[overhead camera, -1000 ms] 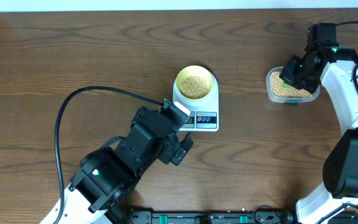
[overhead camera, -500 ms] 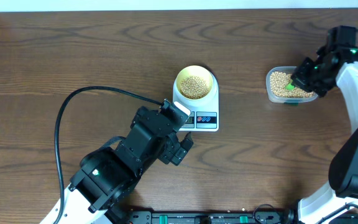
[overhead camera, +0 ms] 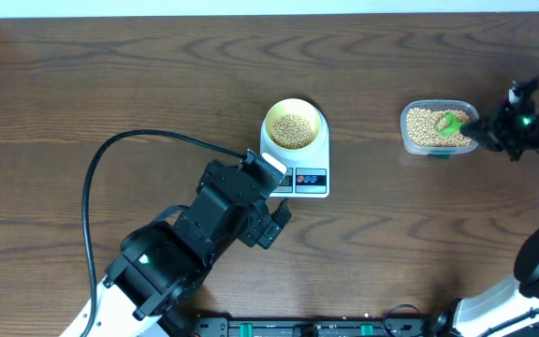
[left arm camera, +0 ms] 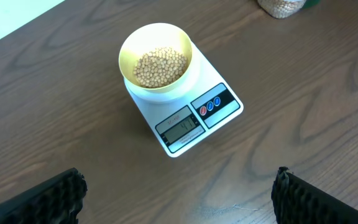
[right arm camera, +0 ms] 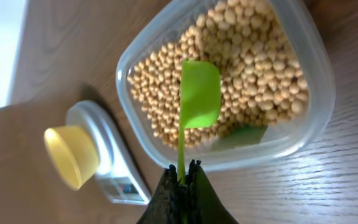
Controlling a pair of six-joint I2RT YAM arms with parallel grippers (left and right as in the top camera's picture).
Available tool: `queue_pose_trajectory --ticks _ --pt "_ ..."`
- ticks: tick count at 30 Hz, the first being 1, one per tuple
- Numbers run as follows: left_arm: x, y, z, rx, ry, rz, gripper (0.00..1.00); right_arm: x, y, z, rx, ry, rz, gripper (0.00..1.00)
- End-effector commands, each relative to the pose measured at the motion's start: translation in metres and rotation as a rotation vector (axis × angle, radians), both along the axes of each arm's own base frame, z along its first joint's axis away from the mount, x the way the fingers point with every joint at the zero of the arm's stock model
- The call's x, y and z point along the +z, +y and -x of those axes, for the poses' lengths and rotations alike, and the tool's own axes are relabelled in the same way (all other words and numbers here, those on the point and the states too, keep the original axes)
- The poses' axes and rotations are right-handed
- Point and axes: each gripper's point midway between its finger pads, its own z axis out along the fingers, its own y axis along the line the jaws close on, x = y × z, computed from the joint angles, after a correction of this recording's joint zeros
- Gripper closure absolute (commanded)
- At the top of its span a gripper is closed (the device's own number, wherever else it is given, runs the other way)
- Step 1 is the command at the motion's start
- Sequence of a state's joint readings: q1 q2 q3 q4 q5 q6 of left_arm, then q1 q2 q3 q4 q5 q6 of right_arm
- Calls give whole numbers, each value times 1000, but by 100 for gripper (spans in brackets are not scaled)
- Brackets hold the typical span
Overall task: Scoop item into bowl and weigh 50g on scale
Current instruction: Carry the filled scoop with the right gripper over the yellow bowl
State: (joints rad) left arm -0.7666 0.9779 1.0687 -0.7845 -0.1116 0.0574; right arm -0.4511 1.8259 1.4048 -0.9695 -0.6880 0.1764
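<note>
Dark wood-grain table [overhead camera: 82, 75], white scale [overhead camera: 312, 180] near its middle, clear tub [overhead camera: 404, 131] well apart on right

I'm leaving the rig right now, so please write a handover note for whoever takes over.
Left gripper open, empty, above the table near the white flat kitchen scale.
Right gripper shut on the handle of the green plastic scoop, over the tan round beans in the clear plastic tub; scoop looks empty.
Done: small pale yellow bowl sits on the scale, partly filled with beans.
Left: display unreadable here; check it, add scoops until the target weight.
</note>
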Motion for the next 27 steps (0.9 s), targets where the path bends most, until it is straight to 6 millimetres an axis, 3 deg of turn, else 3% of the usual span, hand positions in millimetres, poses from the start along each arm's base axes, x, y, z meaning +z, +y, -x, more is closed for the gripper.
queue_pose_trajectory --ticks 1,9,12,21,27 --pt "14 1 -3 4 -37 10 2 9 14 6 81 -127 -169 99" --pt "14 1 -3 4 -38 10 2 11 32 22 120 -232 -347 99" --pt "14 1 -3 4 -38 10 2 25 39 16 151 -319 -405 99" --pt "14 1 -3 4 -38 10 2 44 53 3 197 -424 -471 99" --pt "14 1 -3 4 -37 10 2 52 90 -10 289 -444 -502 99"
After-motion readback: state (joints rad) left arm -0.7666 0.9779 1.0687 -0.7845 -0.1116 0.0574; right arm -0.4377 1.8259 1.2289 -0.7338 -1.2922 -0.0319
